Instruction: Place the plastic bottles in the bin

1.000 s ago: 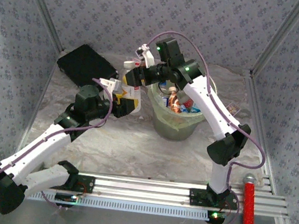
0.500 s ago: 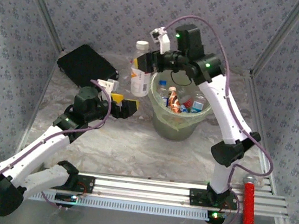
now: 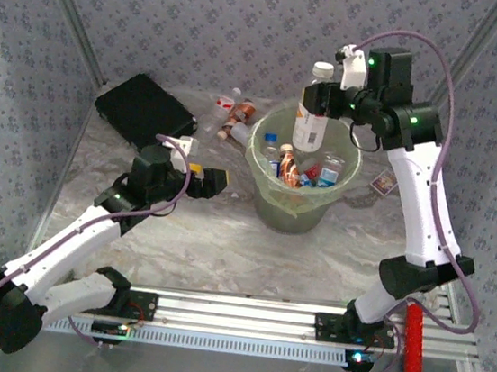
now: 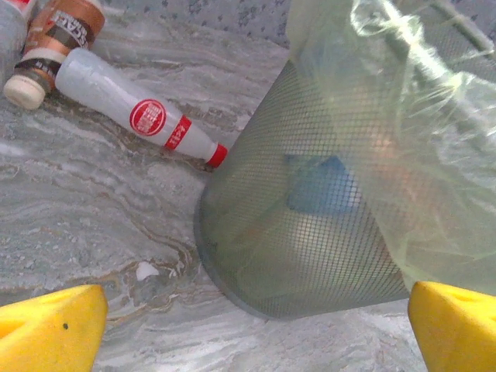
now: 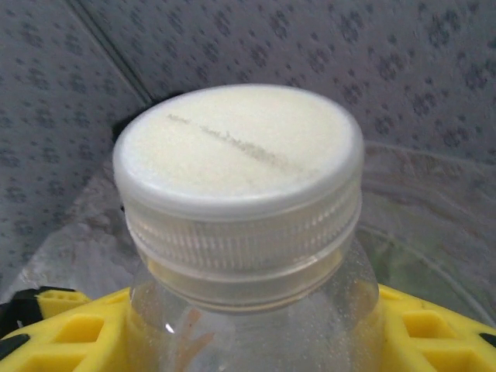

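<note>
With your left gripper (image 3: 219, 181) spread and right gripper (image 3: 321, 97) pinching the white-capped bottle (image 3: 309, 132) over the far rim of the bin (image 3: 292, 214), upper centre, an early release may bounce it outside.

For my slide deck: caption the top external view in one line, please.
The right pincer holds a white-capped bottle upright over the green bin; the open left pincer hovers beside it.

Red-capped bottle (image 4: 147, 116) lies beside the mesh bin (image 4: 310, 240).
</note>
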Motion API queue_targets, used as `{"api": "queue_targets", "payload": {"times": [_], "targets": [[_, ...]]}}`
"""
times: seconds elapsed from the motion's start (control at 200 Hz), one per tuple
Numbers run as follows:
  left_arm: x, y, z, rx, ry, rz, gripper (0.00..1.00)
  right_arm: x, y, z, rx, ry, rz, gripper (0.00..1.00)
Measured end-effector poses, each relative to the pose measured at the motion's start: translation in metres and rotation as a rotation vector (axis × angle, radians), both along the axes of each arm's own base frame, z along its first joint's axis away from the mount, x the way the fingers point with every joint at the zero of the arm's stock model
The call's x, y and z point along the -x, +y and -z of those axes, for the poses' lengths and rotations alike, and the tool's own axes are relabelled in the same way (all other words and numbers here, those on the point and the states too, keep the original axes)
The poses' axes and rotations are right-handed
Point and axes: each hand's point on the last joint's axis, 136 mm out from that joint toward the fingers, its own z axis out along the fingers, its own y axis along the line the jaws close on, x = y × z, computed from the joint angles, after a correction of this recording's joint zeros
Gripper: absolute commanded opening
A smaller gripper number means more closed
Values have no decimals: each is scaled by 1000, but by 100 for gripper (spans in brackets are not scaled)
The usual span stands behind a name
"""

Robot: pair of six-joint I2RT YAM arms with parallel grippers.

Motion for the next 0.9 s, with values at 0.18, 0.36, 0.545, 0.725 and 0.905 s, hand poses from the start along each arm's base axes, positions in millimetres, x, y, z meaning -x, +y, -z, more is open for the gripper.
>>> {"api": "queue_targets", "payload": {"times": [0.18, 0.36, 0.545, 0.725, 0.905], "targets": [[-3, -2, 10, -10, 35, -5, 98, -4, -7, 45, 92, 107, 32, 46], [-3, -2, 20, -24, 65, -6, 97, -3, -15, 84, 166, 202, 56, 46], [-3, -2, 21, -25, 71, -8, 97, -1, -12, 115, 206, 278, 41, 46], [-6, -1, 28, -37, 91, -13, 97, 2, -9, 149, 242, 365, 27, 46], [-6, -1, 34, -48, 109, -15, 97, 5, -9, 171, 267, 422, 23, 46]]}}
